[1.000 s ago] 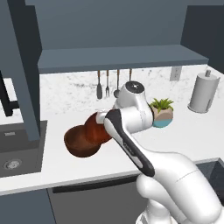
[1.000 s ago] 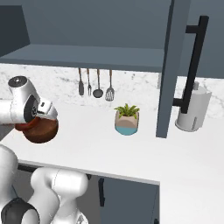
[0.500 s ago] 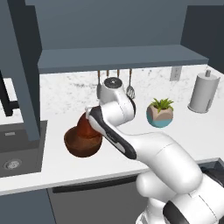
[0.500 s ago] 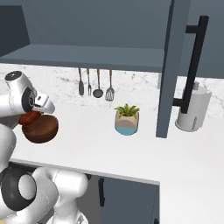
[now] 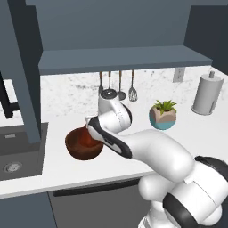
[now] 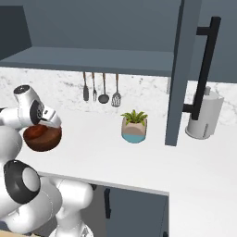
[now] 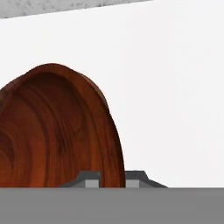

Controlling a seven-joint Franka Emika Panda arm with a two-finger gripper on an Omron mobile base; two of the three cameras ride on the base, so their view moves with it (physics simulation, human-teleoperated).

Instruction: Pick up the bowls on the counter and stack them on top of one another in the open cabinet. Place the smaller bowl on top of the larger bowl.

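One bowl (image 5: pixel 83 143) — rim between jaws.

Bowl (image 7: pixel 57 135), lower left of hand view: reddish-brown wood, visible grain, satin sheen. Counter (image 5: pixel 133 147): white stone look, faintly marbled, smooth. Cabinet (image 6: pixel 92 60), upper frame: slate blue-grey, matt. Utensils (image 6: pixel 102 88): dark metal. Plant pot (image 6: pixel 134 132): glazed.

My arm (image 5: pixel 147 144) is glossy white with rounded shells, dark grey joint bands and a round grey cap; my fingertips (image 7: pixel 89 180) are small and dark.
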